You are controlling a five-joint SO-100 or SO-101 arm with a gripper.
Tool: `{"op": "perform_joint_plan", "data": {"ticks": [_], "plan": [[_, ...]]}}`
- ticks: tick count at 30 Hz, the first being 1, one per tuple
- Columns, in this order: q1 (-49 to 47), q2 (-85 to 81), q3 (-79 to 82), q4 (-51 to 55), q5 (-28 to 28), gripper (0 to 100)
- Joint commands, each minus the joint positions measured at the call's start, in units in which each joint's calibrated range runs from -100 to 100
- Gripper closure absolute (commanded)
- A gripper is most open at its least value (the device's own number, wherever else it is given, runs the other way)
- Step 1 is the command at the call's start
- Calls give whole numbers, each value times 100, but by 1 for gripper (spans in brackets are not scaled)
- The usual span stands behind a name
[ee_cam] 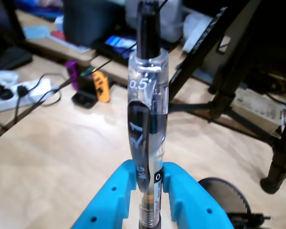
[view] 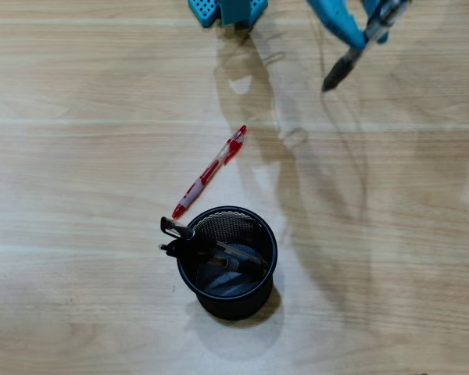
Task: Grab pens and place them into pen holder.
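Here, black-and-clear pen pinched in blue claw, "0.5" printed on barrel

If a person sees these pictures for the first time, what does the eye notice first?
In the wrist view, a black and clear pen stands clamped upright in the blue end effector. In the overhead view, the red pen lies alone on the wooden table, just above the black mesh pen holder, which already holds two pens.

Bright even light, soft shadows, blurred background
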Motion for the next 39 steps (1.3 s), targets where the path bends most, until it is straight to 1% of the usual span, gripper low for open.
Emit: {"op": "perform_joint_plan", "data": {"ticks": [1, 6, 9, 11, 14, 17, 21, 25, 31, 36, 39], "plan": [[340, -353, 1154, -1766, -11, 98], [748, -622, 3362, -4220, -16, 98], [1057, -656, 4371, -5529, -22, 98], [1248, -639, 4840, -6269, -22, 98], [1475, -631, 5435, -7027, -77, 98], [1638, -614, 5949, -7406, -321, 98], [1701, -412, 6291, -7672, -377, 98], [1665, -177, 6372, -7707, -484, 98], [1620, 16, 6363, -7707, -489, 97], [1611, 8, 6363, -7724, -484, 87], [1629, -26, 6336, -7922, -484, 86]]}}
